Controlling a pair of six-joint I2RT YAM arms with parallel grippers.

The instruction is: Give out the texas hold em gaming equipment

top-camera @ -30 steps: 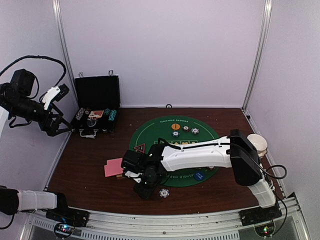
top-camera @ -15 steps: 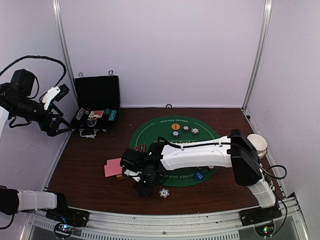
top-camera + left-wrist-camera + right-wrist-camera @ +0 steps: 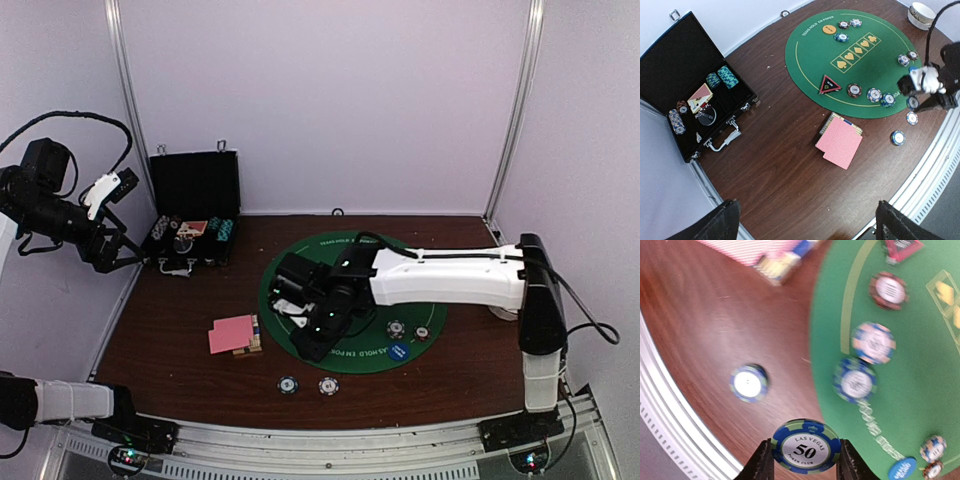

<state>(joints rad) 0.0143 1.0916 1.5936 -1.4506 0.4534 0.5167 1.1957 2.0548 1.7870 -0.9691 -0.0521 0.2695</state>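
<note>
Pinching a round, stripe-edged blue chip (image 3: pixel 805 446) — right jaws, edges clamped.

Right arm (image 3: pixel 440 278): long white shells, black joints, a black link at 3 o'clock of the top view. Small green lights dot its black wrist. Left arm (image 3: pixel 45 205): black at 9 o'clock with one white cover; thin black cable (image 3: pixel 80 114) loops above; white link at 7 o'clock. Left gripper (image 3: pixel 807 225): fingers dark, matte, rounded. Right gripper (image 3: pixel 801 465): fingers black.
</note>
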